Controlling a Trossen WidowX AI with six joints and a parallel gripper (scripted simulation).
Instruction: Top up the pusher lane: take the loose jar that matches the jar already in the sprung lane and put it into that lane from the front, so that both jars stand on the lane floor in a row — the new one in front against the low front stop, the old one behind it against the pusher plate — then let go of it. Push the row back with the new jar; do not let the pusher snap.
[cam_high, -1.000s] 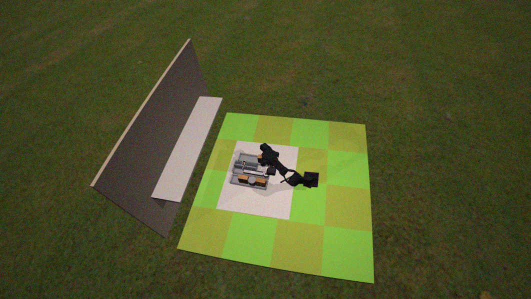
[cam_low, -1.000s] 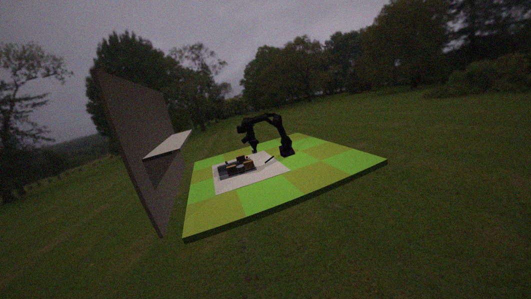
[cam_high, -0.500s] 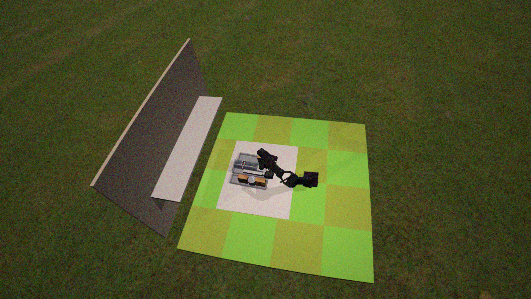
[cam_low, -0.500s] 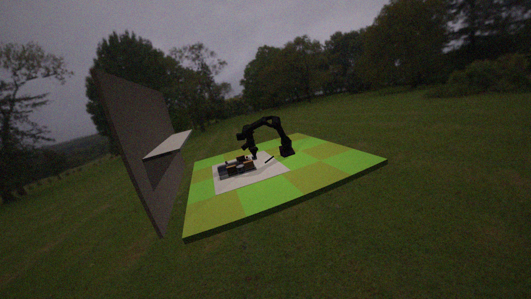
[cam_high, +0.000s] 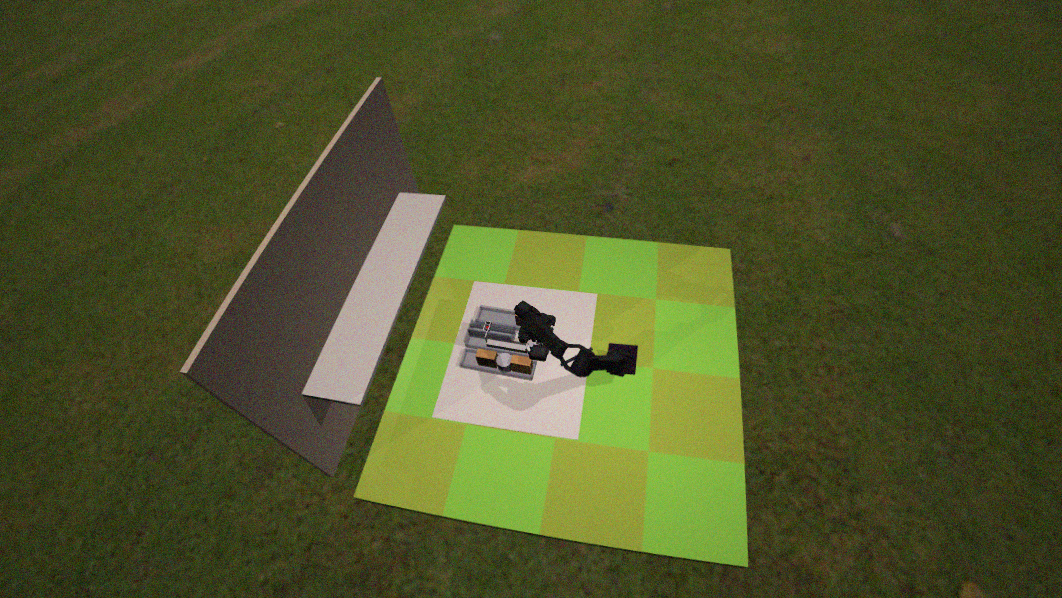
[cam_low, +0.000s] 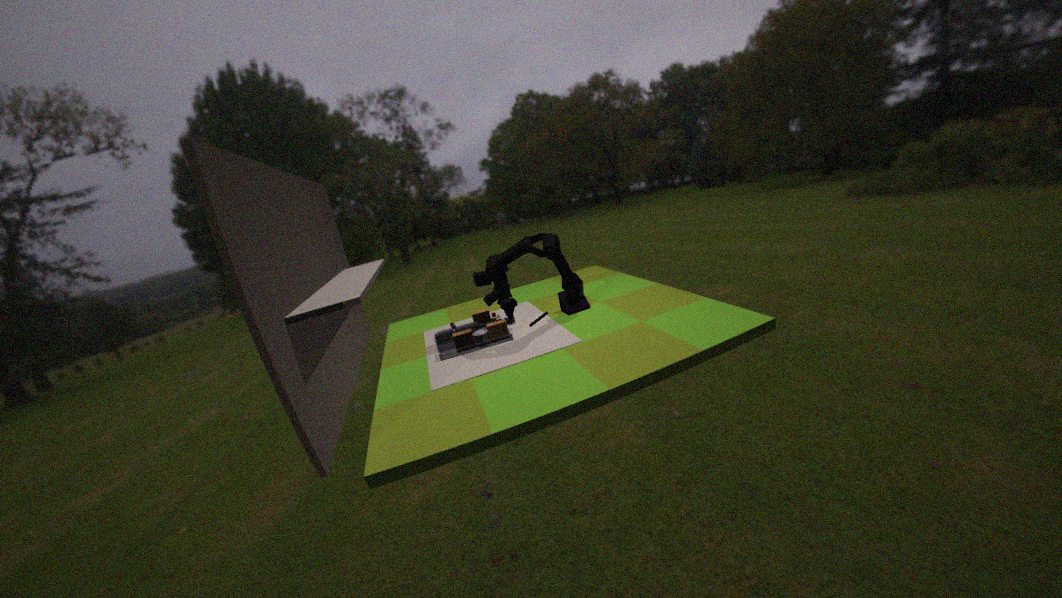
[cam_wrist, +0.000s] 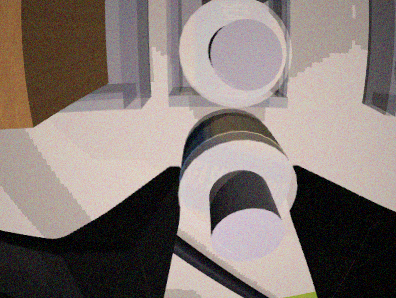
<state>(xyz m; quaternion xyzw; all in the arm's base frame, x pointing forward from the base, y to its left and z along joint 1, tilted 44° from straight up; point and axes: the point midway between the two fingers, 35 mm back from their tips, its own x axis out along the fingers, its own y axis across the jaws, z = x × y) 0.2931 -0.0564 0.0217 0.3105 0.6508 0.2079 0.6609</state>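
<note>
My gripper (cam_wrist: 234, 177) (cam_low: 509, 319) is shut on a jar (cam_wrist: 235, 127) with a dark body, a white shoulder and a dark knob with a pale top. It looks upright between the fingers. The sprung lane (cam_wrist: 177, 101) is just ahead of it in the wrist view, with its low front stop nearest the held jar. The lane jar (cam_wrist: 247, 55) shows from above as a white ring with a pale round top, at the lane's front end. The held jar is in front of the stop, outside the lane. The pusher plate cannot be made out; the held jar's base is hidden.
Left of the lane in the wrist view is a neighbouring lane with orange-brown boxes (cam_wrist: 65, 55) (cam_high: 486, 357). Another lane (cam_wrist: 381, 75) stands right. A thin black rod (cam_wrist: 212, 265) (cam_low: 538, 319) lies on the white mat (cam_high: 512, 416). A tall board (cam_high: 297, 260) with a shelf (cam_high: 379, 297) stands beyond.
</note>
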